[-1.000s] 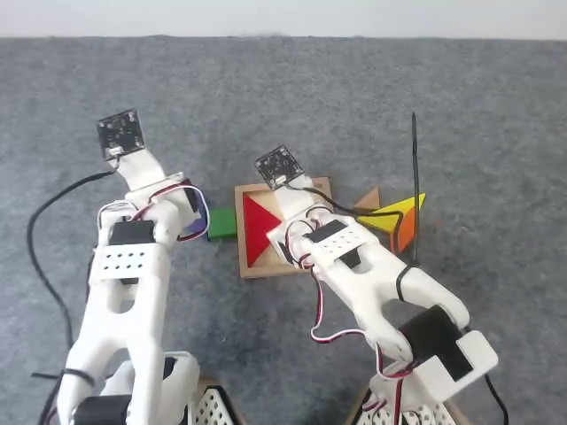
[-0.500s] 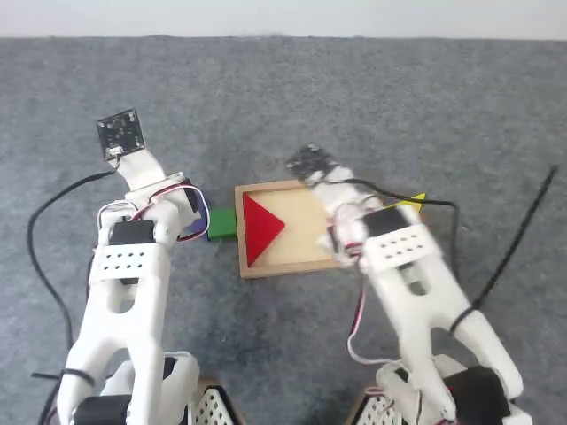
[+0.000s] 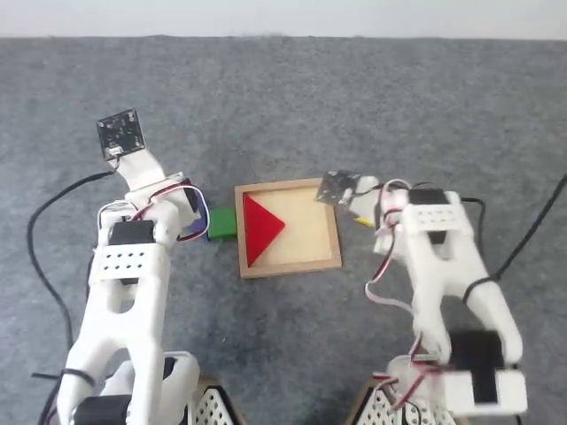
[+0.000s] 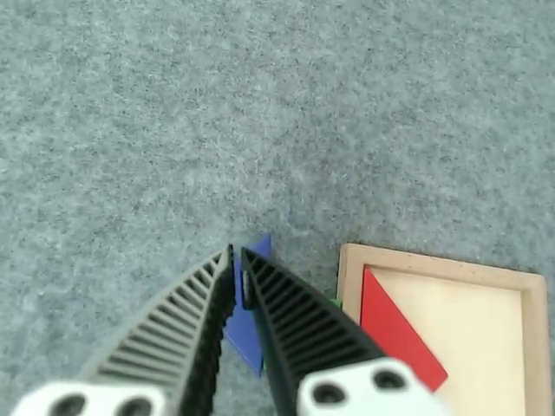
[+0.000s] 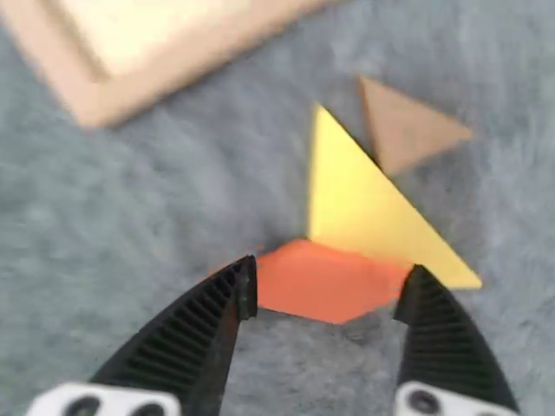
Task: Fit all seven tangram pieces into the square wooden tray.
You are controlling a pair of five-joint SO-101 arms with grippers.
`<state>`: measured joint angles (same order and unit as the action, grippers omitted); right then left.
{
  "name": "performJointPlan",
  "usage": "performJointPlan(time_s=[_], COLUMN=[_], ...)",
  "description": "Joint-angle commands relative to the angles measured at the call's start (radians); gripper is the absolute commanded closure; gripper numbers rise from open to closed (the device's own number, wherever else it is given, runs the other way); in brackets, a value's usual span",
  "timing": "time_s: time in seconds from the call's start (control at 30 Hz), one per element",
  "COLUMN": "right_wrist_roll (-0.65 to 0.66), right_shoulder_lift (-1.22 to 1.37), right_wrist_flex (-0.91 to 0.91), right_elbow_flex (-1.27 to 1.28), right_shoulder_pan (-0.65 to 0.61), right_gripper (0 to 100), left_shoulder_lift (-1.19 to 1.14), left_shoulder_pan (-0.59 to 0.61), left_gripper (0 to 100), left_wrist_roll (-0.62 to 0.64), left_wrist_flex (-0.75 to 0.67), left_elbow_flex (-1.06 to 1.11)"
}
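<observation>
Right arm (image 3: 434,239) has swung off the tray (image 3: 288,264), jaws now spread astride the orange piece (image 5: 303,286) on the bench, which touches the yellow triangle (image 5: 360,212), so closing may drag both; left arm (image 3: 133,257) jaws clenched over blue piece (image 4: 245,338).

High camera looks down over the table (image 3: 399,106); both wrist cameras sit close; all share the tray (image 3: 288,267).

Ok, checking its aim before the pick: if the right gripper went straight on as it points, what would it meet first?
Most likely the orange piece, framed by the open jaws of the right gripper and touching the yellow triangle. The height above it is unclear.
</observation>
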<state>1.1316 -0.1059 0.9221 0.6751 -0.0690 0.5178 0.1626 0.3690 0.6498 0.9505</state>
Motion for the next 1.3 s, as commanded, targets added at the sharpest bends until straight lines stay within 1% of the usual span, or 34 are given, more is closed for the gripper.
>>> performJointPlan(time_s=[0.0, 0.13, 0.27, 0.3, 0.43, 0.57, 0.63, 0.73, 0.8, 0.87, 0.97, 1.1, 1.27], right_wrist_roll=[0.014, 0.015, 0.018, 0.028, 0.157, 0.160, 0.114, -0.066, -0.181, -0.232, -0.230, -0.218, -0.055], right_shoulder_lift=[0.041, 0.044, -0.010, -0.031, -0.134, -0.236, -0.236, -0.160, -0.085, -0.018, 0.054, 0.071, 0.070], right_wrist_flex=[-0.071, -0.031, 0.022, 0.050, 0.173, 0.157, 0.119, -0.015, -0.097, -0.143, -0.140, -0.073, 0.019], right_elbow_flex=[-0.058, -0.054, -0.054, -0.057, -0.060, -0.069, -0.069, -0.069, -0.074, -0.075, -0.074, -0.074, -0.075], right_shoulder_pan=[0.087, 0.139, 0.171, 0.171, 0.170, 0.153, 0.102, 0.024, 0.016, 0.030, 0.079, 0.165, 0.228], right_gripper=[82.5, 91.6, 96.8, 97.2, 97.2, 97.2, 97.1, 97.4, 97.6, 97.6, 97.6, 97.6, 97.6], left_shoulder_lift=[0.043, 0.044, 0.044, 0.044, 0.044, 0.044, 0.044, 0.044, 0.044, 0.043, 0.044, 0.044, 0.044], left_shoulder_pan=[0.000, 0.000, 0.000, 0.000, 0.000, 0.000, 0.000, 0.000, 0.000, 0.000, 0.000, 0.000, 0.000], left_gripper=[99, 99, 99, 99, 99, 99, 99, 99, 99, 99, 99, 99, 99], left_wrist_roll=[0.006, 0.006, 0.006, 0.006, 0.006, 0.006, 0.006, 0.006, 0.006, 0.006, 0.006, 0.006, 0.006], left_wrist_flex=[-0.020, -0.020, -0.018, -0.018, -0.018, -0.018, -0.018, -0.018, -0.018, -0.018, -0.018, -0.018, -0.018], left_elbow_flex=[-0.004, -0.004, -0.004, -0.004, -0.004, -0.004, -0.004, -0.004, -0.004, -0.004, -0.004, -0.004, -0.004])
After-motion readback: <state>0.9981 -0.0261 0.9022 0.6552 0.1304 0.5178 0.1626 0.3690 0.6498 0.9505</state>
